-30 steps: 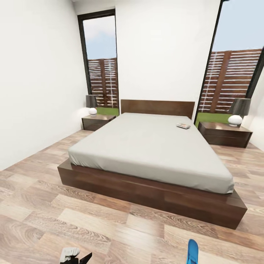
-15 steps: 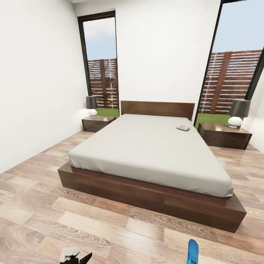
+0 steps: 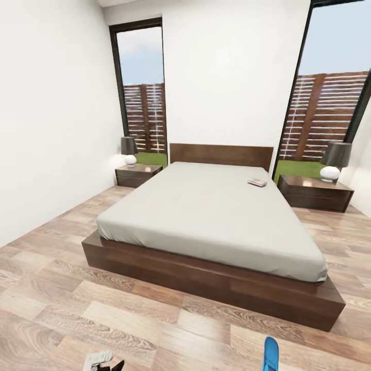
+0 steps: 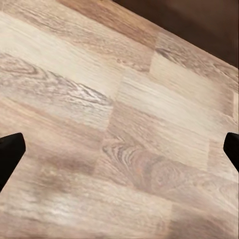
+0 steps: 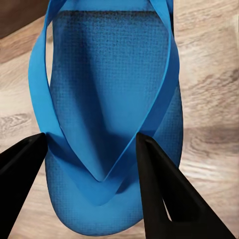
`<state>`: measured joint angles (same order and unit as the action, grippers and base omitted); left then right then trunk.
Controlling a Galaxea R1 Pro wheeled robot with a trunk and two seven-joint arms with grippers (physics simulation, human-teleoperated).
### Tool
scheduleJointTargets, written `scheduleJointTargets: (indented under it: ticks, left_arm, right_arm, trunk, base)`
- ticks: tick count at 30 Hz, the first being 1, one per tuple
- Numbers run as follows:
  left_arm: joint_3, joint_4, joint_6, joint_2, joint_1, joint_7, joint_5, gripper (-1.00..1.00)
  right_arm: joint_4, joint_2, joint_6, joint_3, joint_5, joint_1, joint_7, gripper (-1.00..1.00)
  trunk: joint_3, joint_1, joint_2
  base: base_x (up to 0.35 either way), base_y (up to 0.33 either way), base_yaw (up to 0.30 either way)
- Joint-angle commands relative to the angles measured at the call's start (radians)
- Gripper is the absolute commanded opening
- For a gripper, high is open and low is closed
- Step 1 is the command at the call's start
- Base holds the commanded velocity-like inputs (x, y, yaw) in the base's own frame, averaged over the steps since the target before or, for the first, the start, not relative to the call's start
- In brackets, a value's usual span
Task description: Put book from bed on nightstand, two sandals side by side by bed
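Here's the bedroom: a large low bed [image 3: 206, 216] with a flat light-grey mattress and dark brown wooden frame sits in the middle of the brown-grey wood-plank floor [image 3: 51, 268]. The small thin paperback book [image 3: 257, 182] lies flat on the mattress, up near the headboard on the side of the right-hand dark reddish-brown nightstand [image 3: 315, 193], which carries a grey-shaded lamp [image 3: 333, 161]. A second dark nightstand [image 3: 136, 174] stands at the bed's far left corner.

Down at the bottom edge, a bright-blue flip-flop sandal [image 3: 270, 354] pokes into view. The right gripper [image 5: 90, 149] holds it, black fingers [image 5: 164, 194] closed around the sandal's [image 5: 112, 89] thin straps. The left gripper [image 4: 119, 149] hangs spread wide over bare floorboards, holding nothing.
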<state>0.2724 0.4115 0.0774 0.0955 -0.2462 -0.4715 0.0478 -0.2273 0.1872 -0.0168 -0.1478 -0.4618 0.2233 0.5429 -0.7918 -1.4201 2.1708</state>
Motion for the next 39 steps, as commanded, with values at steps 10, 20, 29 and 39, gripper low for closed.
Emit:
scheduleJointTargets:
  ticks: [10,20,29,39]
  left_arm:
    - [-0.001,-0.006,0.066,-0.042,-0.001,0.136,0.0,1.0]
    - [-0.007,-0.007,0.071,-0.045,-0.001,0.139,-0.003,1.0]
    - [-0.007,-0.007,0.073,-0.045,-0.001,0.138,-0.003,1.0]
    - [-0.007,-0.007,0.073,-0.046,-0.001,0.138,-0.003,1.0]
  right_arm:
    - [0.0,0.001,-0.002,-0.002,-0.001,0.001,0.008,-1.0]
    - [-0.001,0.001,-0.002,-0.002,-0.001,0.001,0.009,-1.0]
    - [0.0,0.0,0.008,-0.001,-0.001,0.001,0.015,-1.0]
    - [0.0,0.001,0.011,-0.001,-0.001,0.001,0.015,-1.0]
  trunk:
    - [0.015,0.019,-0.035]
    - [0.01,0.019,-0.035]
    - [0.008,0.019,-0.035]
    - [0.008,0.019,-0.035]
  base:
    - [0.0,0.0,0.0]
    - [0.0,0.0,0.157]
    - [0.0,0.0,0.278]
    - [0.0,0.0,0.287]
